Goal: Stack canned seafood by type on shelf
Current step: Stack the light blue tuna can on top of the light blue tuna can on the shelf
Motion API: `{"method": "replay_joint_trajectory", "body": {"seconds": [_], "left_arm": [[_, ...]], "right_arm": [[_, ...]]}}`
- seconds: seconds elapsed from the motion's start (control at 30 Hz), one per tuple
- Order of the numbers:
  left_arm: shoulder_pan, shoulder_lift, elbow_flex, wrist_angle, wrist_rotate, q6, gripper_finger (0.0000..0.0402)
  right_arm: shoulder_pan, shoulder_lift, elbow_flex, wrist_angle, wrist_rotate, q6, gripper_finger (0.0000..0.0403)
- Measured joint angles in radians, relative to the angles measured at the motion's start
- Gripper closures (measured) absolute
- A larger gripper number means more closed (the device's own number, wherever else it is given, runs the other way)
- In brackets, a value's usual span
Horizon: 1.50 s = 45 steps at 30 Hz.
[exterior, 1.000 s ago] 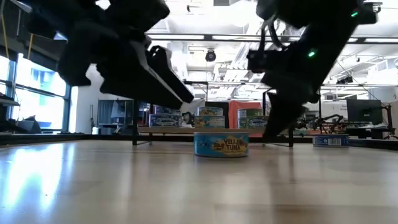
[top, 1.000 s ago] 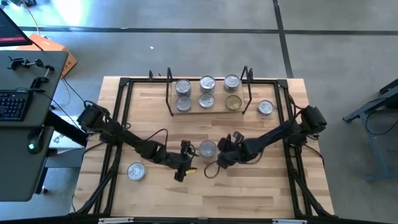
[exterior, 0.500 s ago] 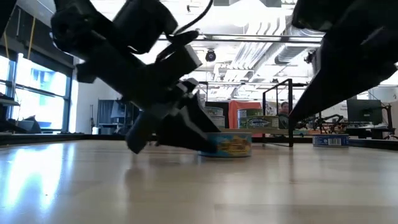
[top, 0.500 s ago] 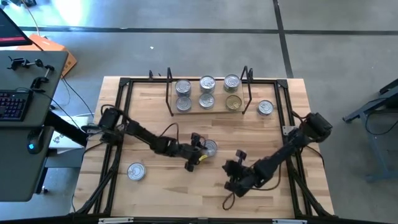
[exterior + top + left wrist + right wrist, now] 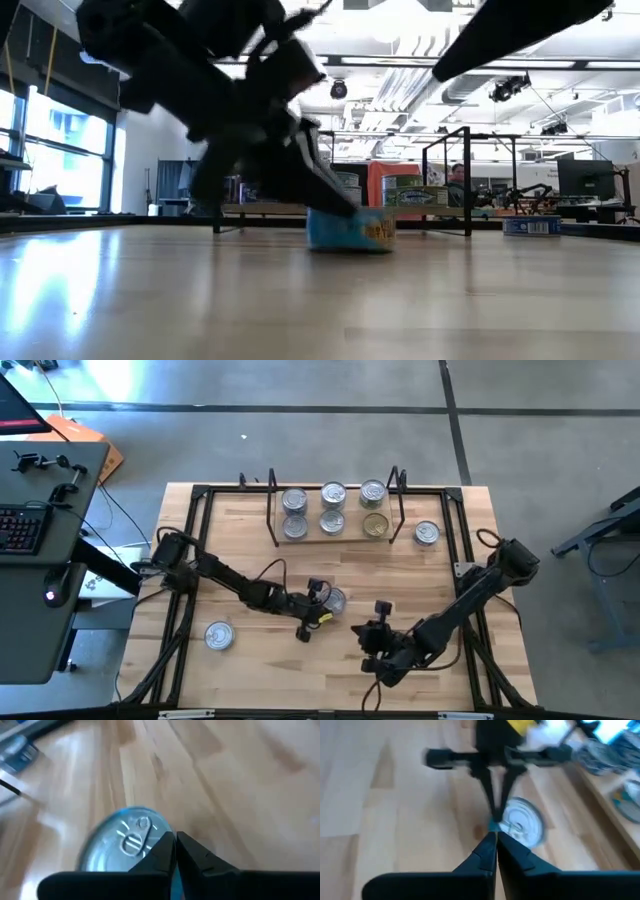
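Near the middle of the table, your left gripper (image 5: 322, 600) sits with its fingers pressed together, tips touching the rim of a silver-lidded tin (image 5: 334, 600) with a blue label. The left wrist view shows the same tin (image 5: 125, 847) with its pull-tab lid up and the closed fingertips (image 5: 167, 851) lying over its edge, not around it. From the low view, that tin (image 5: 350, 229) rests on the tabletop (image 5: 320, 300), the left arm slanting down onto it.

Your right gripper (image 5: 380, 622) hangs toward the front of the table, apart from the tin, fingers (image 5: 492, 851) closed on nothing.

On the shelf (image 5: 335, 537) at the back of the table:
- three tins in the rear row, silver lids (image 5: 333, 493);
- three tins in the front row, two silver, one gold-lidded tin (image 5: 375, 524) at the right end.

Loose tins:
- one silver-lidded tin (image 5: 427, 533) just right of the shelf, outside its end loop;
- one silver-lidded tin (image 5: 218, 635) near the front left, well apart from both grippers.
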<state>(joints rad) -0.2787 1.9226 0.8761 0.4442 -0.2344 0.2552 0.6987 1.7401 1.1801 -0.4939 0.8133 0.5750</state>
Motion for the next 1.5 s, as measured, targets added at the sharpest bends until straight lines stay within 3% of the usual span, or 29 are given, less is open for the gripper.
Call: {"method": "replay_joint_trajectory", "body": {"seconds": [0.1, 0.23, 0.4, 0.5, 0.6, 0.83, 1.07, 1.33, 1.4, 1.5], "left_arm": [[-0.017, -0.053, -0.016, 0.014, -0.013, -0.018, 0.0398], [-0.034, -0.107, -0.041, 0.012, -0.022, -0.037, 0.0399], [-0.045, -0.138, -0.048, 0.023, -0.024, -0.037, 0.04], [-0.044, -0.138, -0.048, 0.023, 0.007, -0.037, 0.0401], [-0.044, -0.138, -0.048, 0.024, 0.019, -0.037, 0.0401], [-0.045, -0.138, -0.048, 0.024, 0.019, -0.038, 0.0401], [-0.046, -0.138, -0.047, 0.033, 0.019, -0.049, 0.0401], [-0.063, -0.143, -0.047, 0.044, -0.008, -0.044, 0.04], [-0.07, -0.16, -0.047, 0.009, -0.031, -0.024, 0.0393], [-0.086, -0.225, -0.043, -0.132, -0.116, -0.01, 0.0371]], "right_arm": [[0.01, -0.001, -0.008, -0.05, 0.025, 0.108, 0.0376], [-0.002, 0.0, -0.094, 0.121, 0.033, 0.078, 0.0313], [-0.041, 0.0, -0.231, 0.5, 0.054, -0.324, 0.0219], [-0.085, 0.014, -0.286, 0.685, -0.008, -0.56, 0.0182], [-0.138, 0.036, -0.297, 0.717, -0.106, -0.727, 0.0166], [-0.191, 0.069, -0.297, 0.715, -0.17, -0.949, 0.0164], [-0.195, 0.094, -0.297, 0.716, -0.151, -0.954, 0.0169], [-0.185, 0.094, -0.296, 0.726, -0.12, -0.888, 0.0253], [-0.182, 0.094, -0.284, 0.714, -0.122, -0.833, 0.0282], [-0.178, 0.092, -0.261, 0.703, -0.113, -0.768, 0.0286]]}}
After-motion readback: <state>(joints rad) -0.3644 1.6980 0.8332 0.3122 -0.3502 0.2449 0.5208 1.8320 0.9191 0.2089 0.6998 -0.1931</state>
